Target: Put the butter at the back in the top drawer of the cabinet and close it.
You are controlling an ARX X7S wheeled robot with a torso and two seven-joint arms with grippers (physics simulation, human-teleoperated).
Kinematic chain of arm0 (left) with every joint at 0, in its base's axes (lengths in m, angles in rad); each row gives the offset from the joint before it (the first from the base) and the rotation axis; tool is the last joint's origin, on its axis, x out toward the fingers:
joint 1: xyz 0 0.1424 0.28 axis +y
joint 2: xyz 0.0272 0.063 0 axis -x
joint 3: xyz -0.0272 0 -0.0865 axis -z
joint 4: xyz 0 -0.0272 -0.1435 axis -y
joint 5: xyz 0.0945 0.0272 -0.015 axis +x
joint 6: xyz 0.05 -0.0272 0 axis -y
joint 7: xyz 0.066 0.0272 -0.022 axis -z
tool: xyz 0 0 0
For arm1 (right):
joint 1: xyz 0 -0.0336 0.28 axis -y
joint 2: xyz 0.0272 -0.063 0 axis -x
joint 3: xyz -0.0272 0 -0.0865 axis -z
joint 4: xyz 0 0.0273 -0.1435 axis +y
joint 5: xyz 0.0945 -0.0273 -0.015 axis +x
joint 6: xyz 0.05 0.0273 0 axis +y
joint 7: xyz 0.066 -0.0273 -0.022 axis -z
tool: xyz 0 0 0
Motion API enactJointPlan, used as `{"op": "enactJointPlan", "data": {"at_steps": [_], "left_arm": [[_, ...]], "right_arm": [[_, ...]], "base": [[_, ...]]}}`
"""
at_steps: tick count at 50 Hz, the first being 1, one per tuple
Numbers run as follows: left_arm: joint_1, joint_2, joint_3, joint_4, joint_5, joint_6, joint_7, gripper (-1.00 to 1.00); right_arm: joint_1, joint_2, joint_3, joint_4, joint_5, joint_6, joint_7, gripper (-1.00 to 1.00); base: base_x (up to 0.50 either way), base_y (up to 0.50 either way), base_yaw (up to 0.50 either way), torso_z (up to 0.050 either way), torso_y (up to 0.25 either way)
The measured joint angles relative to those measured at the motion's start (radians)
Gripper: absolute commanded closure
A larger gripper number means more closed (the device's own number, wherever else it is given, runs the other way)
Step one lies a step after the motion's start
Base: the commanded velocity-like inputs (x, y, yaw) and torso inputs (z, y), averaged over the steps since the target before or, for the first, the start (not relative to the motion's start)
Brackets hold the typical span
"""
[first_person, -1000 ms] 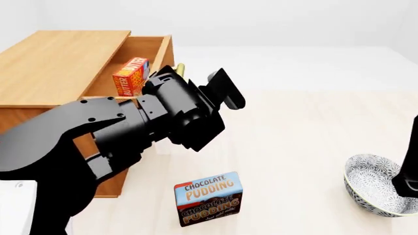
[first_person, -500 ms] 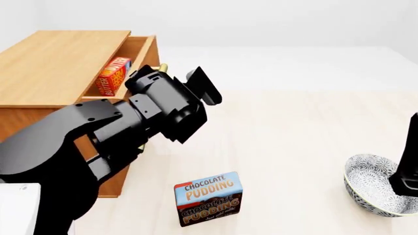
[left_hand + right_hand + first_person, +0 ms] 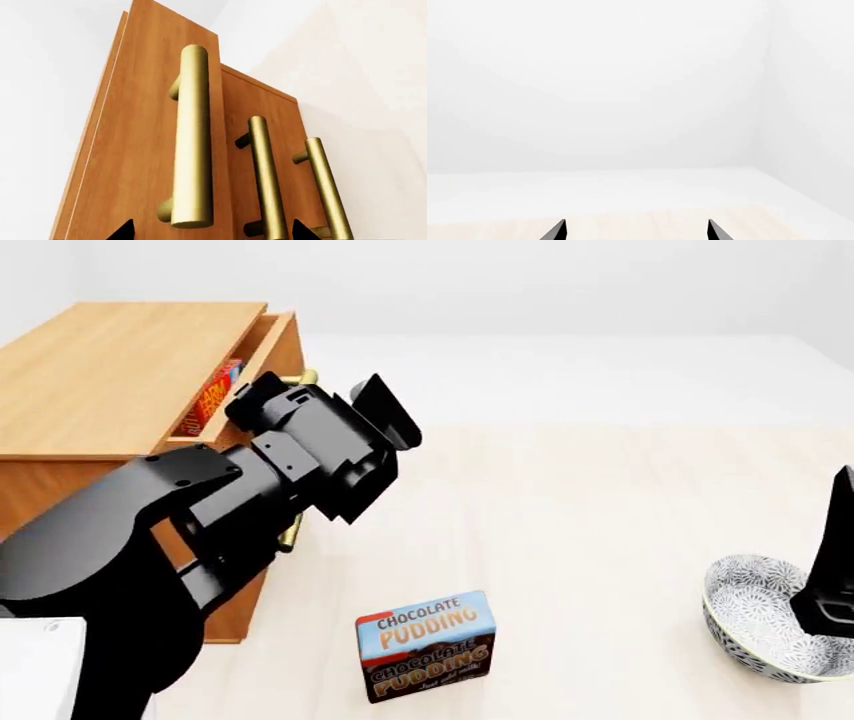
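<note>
Butter (image 3: 215, 398) shows as a sliver of red-orange box inside the top drawer (image 3: 274, 352) of the cabinet (image 3: 114, 370), and that drawer stands only a little way out from the cabinet's front. Just before the drawer's brass handle (image 3: 192, 135) sits the left gripper (image 3: 210, 231), its two fingertips (image 3: 124, 231) set wide apart with the bar between them and gripping nothing. Well away from the cabinet, the right gripper (image 3: 637, 231) likewise has its tips spread and bare, near a patterned bowl (image 3: 754, 625), with a chocolate pudding box (image 3: 426, 645) on the floor between bowl and cabinet.
</note>
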Motion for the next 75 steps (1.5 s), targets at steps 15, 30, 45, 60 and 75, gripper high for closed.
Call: {"op": "enactJointPlan", "data": {"at_steps": [15, 30, 45, 60, 75], "left_arm": [[0.024, 0.000, -0.010, -0.069, 0.098, 0.005, 0.049, -1.00], [0.054, 0.000, -0.040, -0.141, 0.227, 0.010, 0.095, -1.00], [0.081, 0.000, -0.110, -0.130, 0.356, -0.009, 0.119, -1.00], [0.074, 0.000, -0.126, -0.120, 0.334, -0.024, 0.064, -1.00], [0.088, -0.116, -0.214, 0.229, 0.235, -0.239, -0.260, -1.00]], "right_arm": [[0.008, -0.001, -0.006, 0.001, 0.002, 0.002, 0.001, -1.00], [0.014, -0.003, -0.008, 0.000, 0.005, 0.006, 0.003, -1.00], [0.023, 0.000, -0.016, 0.000, 0.013, 0.006, 0.010, -1.00], [0.027, 0.011, -0.013, 0.000, 0.032, 0.003, 0.022, -1.00], [0.028, 0.010, -0.003, 0.000, 0.043, 0.008, 0.023, -1.00]], "base": [[0.00, 0.00, 0.00, 0.000, 0.000], [0.00, 0.00, 0.00, 0.000, 0.000], [0.00, 0.01, 0.01, 0.000, 0.000], [0.00, 0.00, 0.00, 0.000, 0.000], [0.00, 0.00, 0.00, 0.000, 0.000]]}}
